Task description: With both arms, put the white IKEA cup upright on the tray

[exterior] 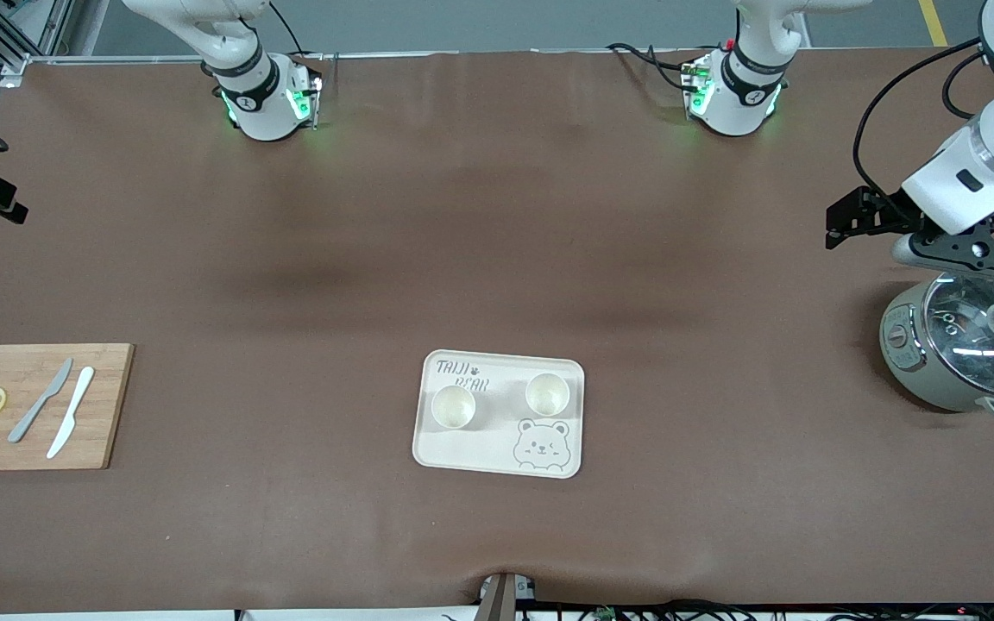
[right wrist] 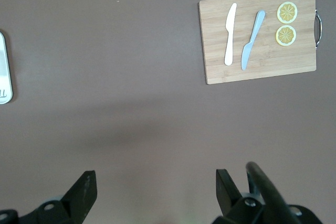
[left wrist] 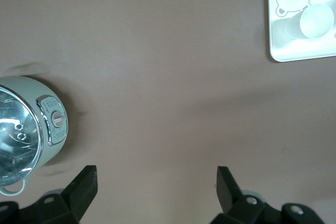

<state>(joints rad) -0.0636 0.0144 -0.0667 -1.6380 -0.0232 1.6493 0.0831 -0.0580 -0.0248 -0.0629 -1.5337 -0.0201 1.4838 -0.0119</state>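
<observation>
On the cream tray [exterior: 499, 448] near the middle of the desk [exterior: 497, 259], two white cups [exterior: 454, 407] [exterior: 547, 394] stand upright side by side, mouths up. Both arms are well apart from them. The left gripper [left wrist: 156, 182] hangs beside the rice cooker [exterior: 963, 345] at its end of the desk, jaws wide and empty. The right gripper [right wrist: 156, 184], jaws equally wide and empty, looks down on bare desk between tray and cutting board [right wrist: 260, 35]. Placing seems done, so neither arm is clearly better set to reach.
</observation>
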